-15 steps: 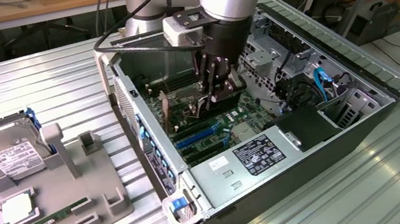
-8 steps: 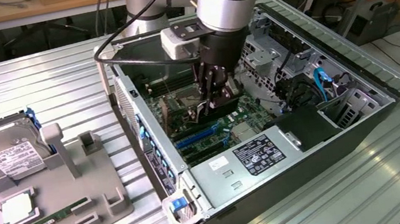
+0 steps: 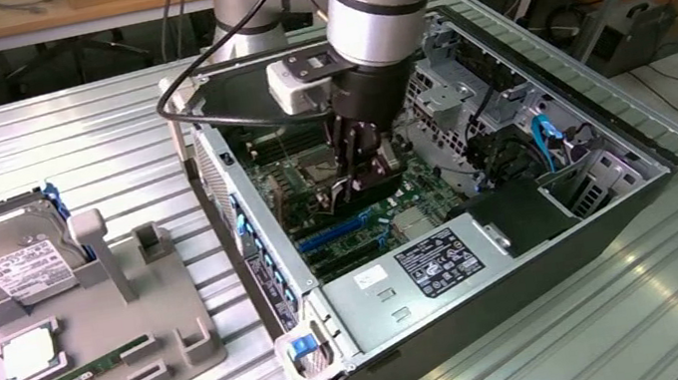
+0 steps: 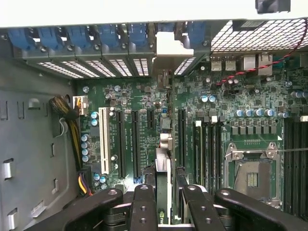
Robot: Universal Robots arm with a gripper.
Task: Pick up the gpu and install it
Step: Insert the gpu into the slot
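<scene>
My gripper (image 3: 359,190) reaches down into the open computer case (image 3: 600,136), over the green motherboard (image 3: 370,216). In the wrist view its black fingers (image 4: 144,204) are shut on the gpu (image 4: 162,156), a thin card seen edge-on and standing upright between them. The card's pale metal bracket (image 4: 168,45) lies against the row of rear slot covers with blue clips. The card hangs over the motherboard (image 4: 231,103), between two long black expansion slots (image 4: 136,144). Whether its lower edge sits in a slot is hidden. In the exterior view the gpu (image 3: 379,166) is a dark sliver at the fingers.
A grey fixture (image 3: 128,312) lies at the exterior view's left with a hard drive (image 3: 14,264), a green memory stick (image 3: 72,376) and a small silver chip (image 3: 30,354). Inside the case are the power supply (image 3: 430,262), blue cables (image 3: 543,134), a white slot (image 4: 103,139) and an empty processor socket (image 4: 252,175).
</scene>
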